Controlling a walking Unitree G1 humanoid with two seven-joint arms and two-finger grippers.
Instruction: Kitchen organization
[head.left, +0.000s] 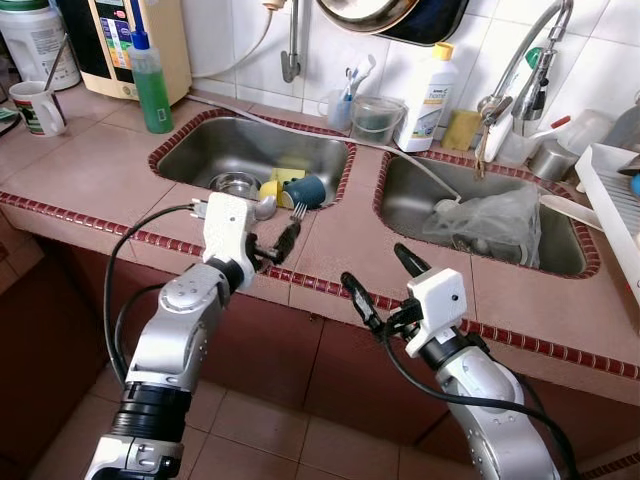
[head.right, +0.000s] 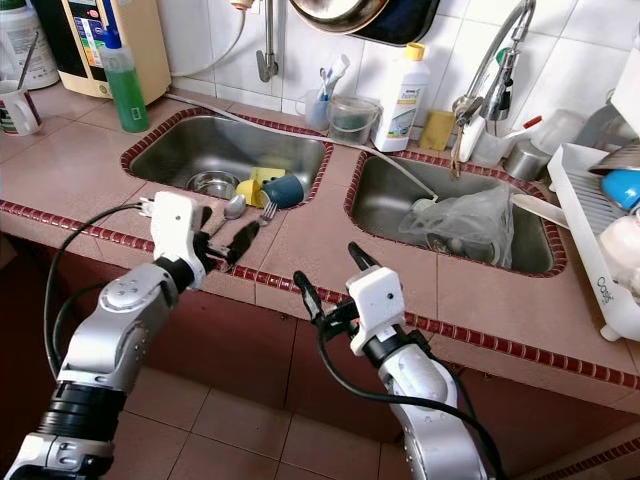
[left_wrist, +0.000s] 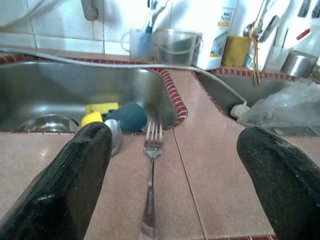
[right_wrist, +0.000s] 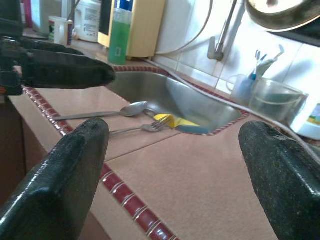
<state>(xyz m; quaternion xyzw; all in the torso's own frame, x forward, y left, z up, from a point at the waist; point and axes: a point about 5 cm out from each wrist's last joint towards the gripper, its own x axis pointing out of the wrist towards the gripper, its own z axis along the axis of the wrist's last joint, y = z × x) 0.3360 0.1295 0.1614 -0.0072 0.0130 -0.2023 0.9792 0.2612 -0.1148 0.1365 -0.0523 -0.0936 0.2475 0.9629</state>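
A steel fork (left_wrist: 151, 175) lies on the pink tiled counter beside a steel spoon (head.left: 262, 207), just in front of the left sink (head.left: 190, 150). My left gripper (head.left: 275, 243) hovers open low over the counter's front edge, and the fork lies below and ahead of its two fingers (left_wrist: 70, 185). Over the counter's front edge, between the two sinks, my right gripper (head.left: 380, 280) hangs open with nothing in it. It points toward the fork (right_wrist: 140, 129) and spoon (right_wrist: 100, 114).
The left sink holds a steel bowl (head.left: 235, 185), a yellow item (head.left: 275, 185) and a blue cup (head.left: 308, 190). A plastic bag (head.left: 490, 225) lies in the right sink. A green bottle (head.left: 152, 85), a mug (head.left: 35, 105), a white bottle (head.left: 425, 95) and a dish rack (head.left: 615, 200) stand around.
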